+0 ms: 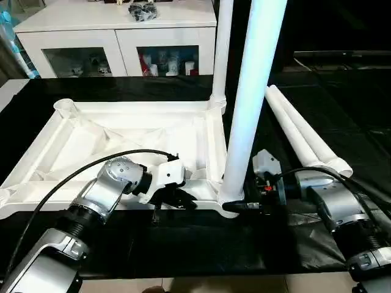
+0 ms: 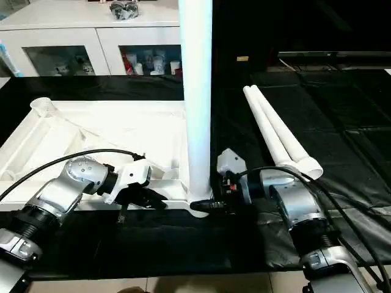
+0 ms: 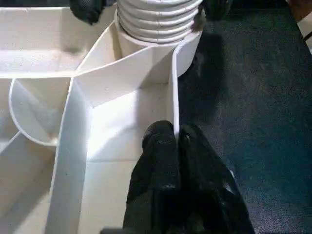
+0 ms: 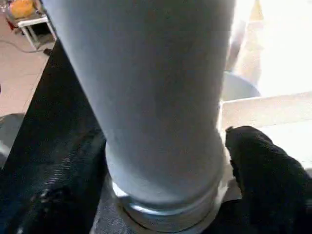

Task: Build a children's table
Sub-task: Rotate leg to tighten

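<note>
Table top: all-white plastic, lying upside down on a black cloth over the work surface, ribbed underside facing up, diagonal ribs visible, rounded sockets at corners. Far-left corner socket empty.

Near leg: white round tube, standing upright in the near-right corner socket, ridged threads visible at its base in the left wrist view. Upper end cut off by the frame edge. Far leg: upright in the far-right corner socket, top also cut off. Two loose legs: lying side by side on the cloth to the right of the top, touching each other, apart from the top.

Left pincer: closed, fingers pressed together on the thin outer wall of the top near the near-right socket; wall seen between the fingertips in the wrist view. Seen also from the head at the near edge of the top.

Right pincer: fingers spread wide on either side of the near leg's base, one finger just beside the tube; contact with the tube not possible to confirm. Far finger dark and hard to make out.

White cabinet with glass doors behind; contents small and indistinct. Dark object on its top, not identifiable.
</note>
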